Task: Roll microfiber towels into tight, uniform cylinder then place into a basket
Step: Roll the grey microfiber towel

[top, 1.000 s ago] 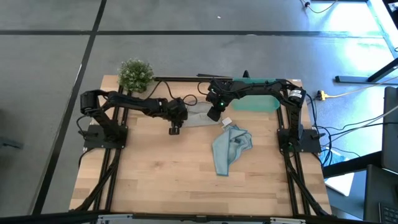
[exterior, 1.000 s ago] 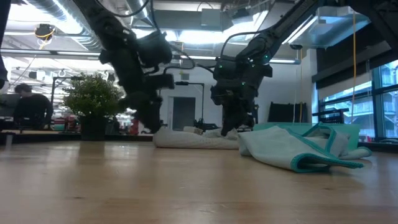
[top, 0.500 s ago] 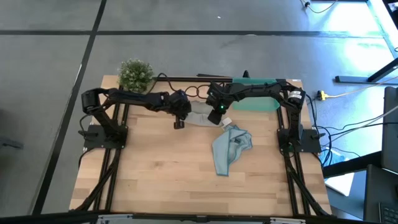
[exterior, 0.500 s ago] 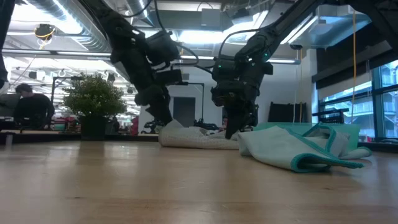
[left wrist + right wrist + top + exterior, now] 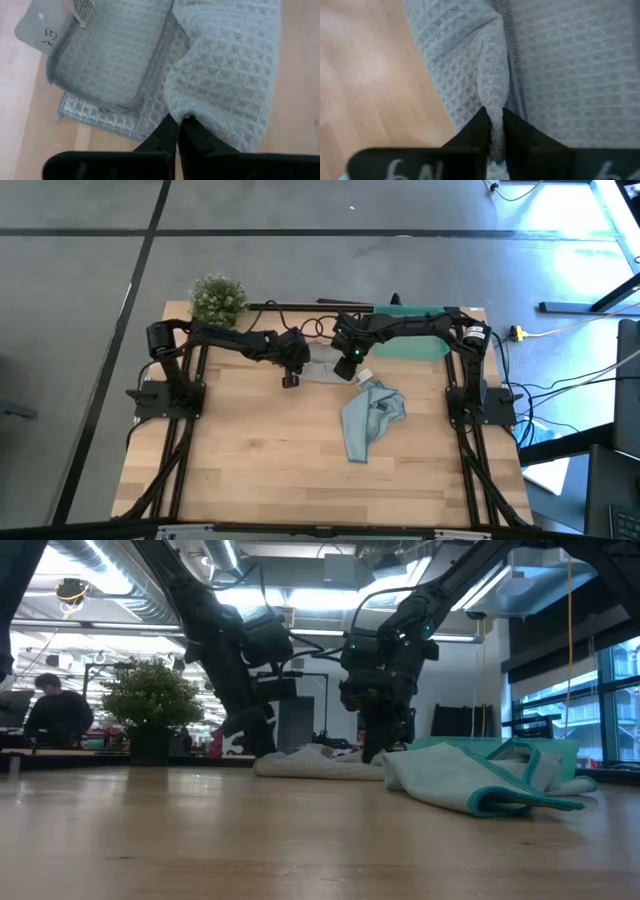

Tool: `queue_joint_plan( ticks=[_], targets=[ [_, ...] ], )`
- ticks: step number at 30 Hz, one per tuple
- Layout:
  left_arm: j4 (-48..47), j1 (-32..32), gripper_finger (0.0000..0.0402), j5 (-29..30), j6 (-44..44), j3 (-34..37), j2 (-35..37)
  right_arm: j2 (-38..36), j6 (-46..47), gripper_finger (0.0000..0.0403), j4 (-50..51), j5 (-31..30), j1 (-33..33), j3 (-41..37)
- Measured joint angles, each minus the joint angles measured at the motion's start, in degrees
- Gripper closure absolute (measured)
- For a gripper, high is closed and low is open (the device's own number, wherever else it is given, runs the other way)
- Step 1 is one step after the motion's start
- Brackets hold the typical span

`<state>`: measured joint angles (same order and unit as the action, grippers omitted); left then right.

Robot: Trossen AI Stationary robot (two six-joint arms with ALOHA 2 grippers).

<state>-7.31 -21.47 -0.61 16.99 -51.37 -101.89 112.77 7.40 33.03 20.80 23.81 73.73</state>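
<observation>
We have both tools on the pale grey-blue towel (image 5: 322, 367), which lies partly rolled at the far middle of the surface (image 5: 260, 460), just left of the teal-green basket (image 5: 412, 346). Our left tool (image 5: 176, 131) is pinched closed on a fold at the towel's left end, and our right tool (image 5: 492, 122) is clamped narrow on a ridge of cloth at its right end. The waffle weave looks soft, light and limp, so we judge it will sag and unroll unless both ends are kept taut; the thick hemmed edge seems the firmest place to hold. The light blue towel (image 5: 368, 418) lies crumpled to the near right, well apart from the left tool, and a small potted plant (image 5: 217, 298) stands at the far left corner.
</observation>
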Motion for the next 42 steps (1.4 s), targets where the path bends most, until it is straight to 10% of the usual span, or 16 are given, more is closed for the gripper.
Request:
queue_joint_plan(
  ticks=[9, 28, 42],
  targets=[
    [-0.14, -0.02, 0.0401, -0.42, -0.04, -0.07, -0.48, 0.0, 0.09, 0.0283, 3.6, -2.05, 0.8, 1.65],
    [0.61, 0.0, 0.0401, -0.21, -0.39, 0.08, -0.22, -0.04, -3.42, 0.0276, 17.84, -6.94, -5.56, 16.09],
    [0.23, -0.39, 0.0401, 1.63, 2.09, -2.42, 1.52, -0.22, -6.67, 0.0276, 4.68, -10.83, -6.34, 3.35]
  ],
)
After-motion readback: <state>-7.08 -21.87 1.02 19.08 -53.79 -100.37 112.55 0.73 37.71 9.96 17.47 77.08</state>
